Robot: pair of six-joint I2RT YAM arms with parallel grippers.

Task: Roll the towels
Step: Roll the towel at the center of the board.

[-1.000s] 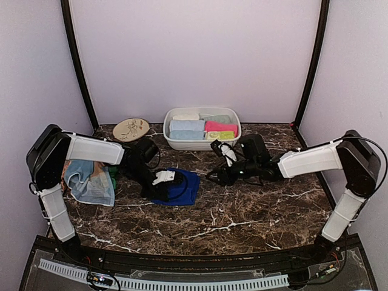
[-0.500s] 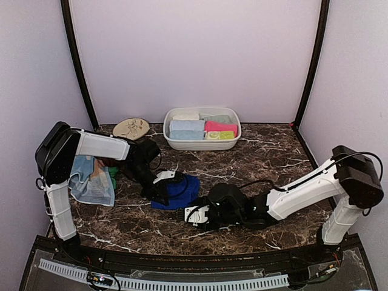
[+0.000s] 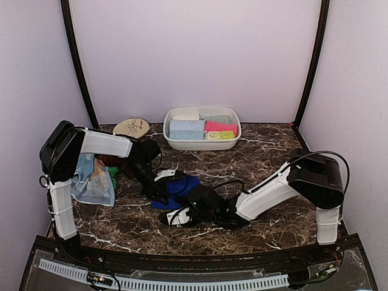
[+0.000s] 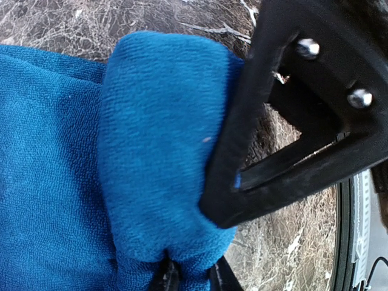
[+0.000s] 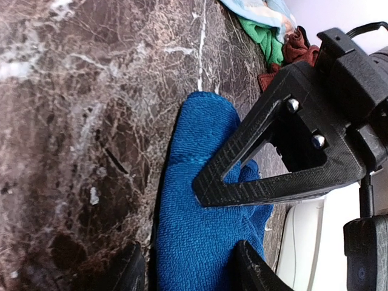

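Note:
A royal blue towel [image 3: 183,185] lies bunched and partly folded over near the table's middle. My left gripper [image 3: 162,184] is at its left end. In the left wrist view its tips [image 4: 191,276] are shut on a fold of the blue towel [image 4: 151,151]. My right gripper [image 3: 176,216] reaches in low from the right, at the towel's near edge. In the right wrist view it [image 5: 191,270] stands open, its fingers either side of the blue towel [image 5: 200,242] with a gap showing. The left gripper's triangular finger [image 5: 242,176] rests on the cloth.
A heap of loose towels [image 3: 92,179], light blue, green and rust-brown, lies under the left arm. A white tub [image 3: 202,144] at the back holds several rolled towels [image 3: 204,127]. A cream leaf-pattern plate [image 3: 131,128] sits to its left. Marble table [image 3: 267,157].
My right arm has swung from beside the tub down and left to the blue towel's near edge. The left gripper has stayed almost in place.

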